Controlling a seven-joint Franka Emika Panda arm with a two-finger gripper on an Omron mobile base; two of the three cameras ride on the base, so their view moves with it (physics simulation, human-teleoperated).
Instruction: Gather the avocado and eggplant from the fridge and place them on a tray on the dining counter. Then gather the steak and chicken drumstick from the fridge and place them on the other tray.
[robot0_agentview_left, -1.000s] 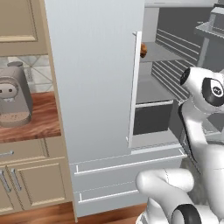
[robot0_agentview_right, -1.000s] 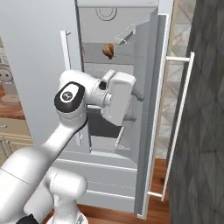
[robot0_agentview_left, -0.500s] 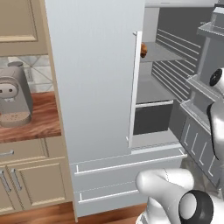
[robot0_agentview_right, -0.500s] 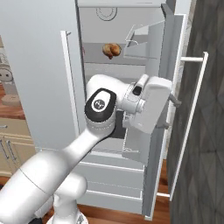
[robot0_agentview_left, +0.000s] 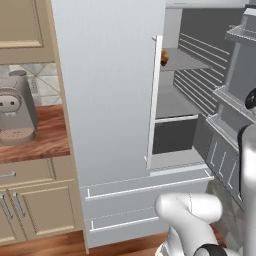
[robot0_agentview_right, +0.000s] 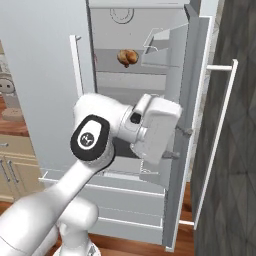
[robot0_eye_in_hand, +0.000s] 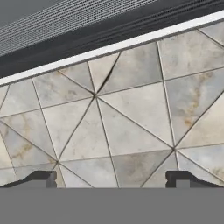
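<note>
The pincer (robot0_eye_in_hand: 112, 177) was released and held nothing; ahead lay a tiled wall (robot0_eye_in_hand: 131, 113) of pale marbled triangles, beyond it a ribbed grey fridge panel (robot0_eye_in_hand: 65, 22), cut off.

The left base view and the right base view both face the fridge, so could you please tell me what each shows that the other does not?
Left base view: more of the coffee machine on a wooden counter beside the fridge.

Right base view: the arm's hand with the open gripper at the right door, and that door's long handle.

Both: the open fridge, a brown chicken drumstick on an upper shelf, and the freezer drawers below.
</note>
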